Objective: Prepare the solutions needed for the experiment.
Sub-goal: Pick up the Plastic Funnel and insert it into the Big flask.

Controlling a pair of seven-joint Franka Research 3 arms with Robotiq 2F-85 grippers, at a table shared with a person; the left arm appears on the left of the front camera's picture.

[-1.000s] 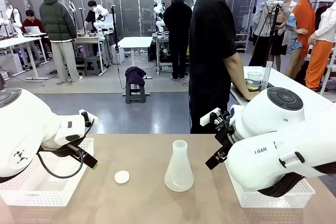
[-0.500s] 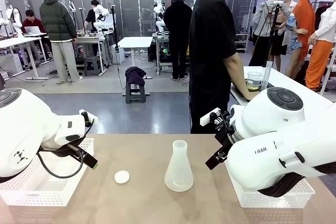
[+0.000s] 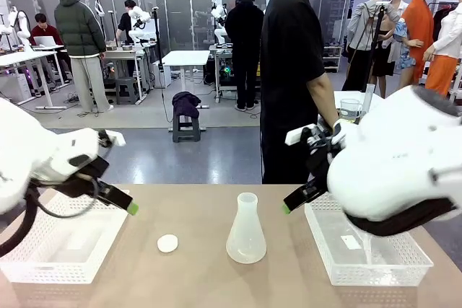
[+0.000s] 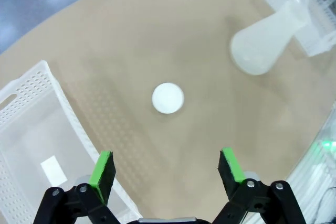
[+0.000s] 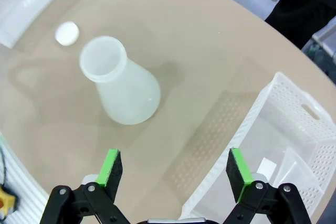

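A frosted conical flask (image 3: 246, 230) stands upright at the table's middle and is also in my left wrist view (image 4: 260, 45) and right wrist view (image 5: 122, 82). It looks white, with no tint that I can make out, so the solutions are out of view. A small white round cap (image 3: 167, 243) (image 4: 168, 98) (image 5: 67, 33) lies flat to the flask's left. My left gripper (image 3: 124, 204) (image 4: 167, 163) hovers open above the table, left of the cap, by the left basket. My right gripper (image 3: 290, 207) (image 5: 176, 163) hangs open to the flask's right, above the table.
A white perforated basket (image 3: 43, 257) sits at the left and another one (image 3: 404, 268) at the right. A person in black (image 3: 292, 70) stands at the far side, one hand by a clear beaker (image 3: 350, 108) on a side table.
Both arms have lifted off the baskets, which now show more fully. Both grippers stay open. The flask and cap have not moved.
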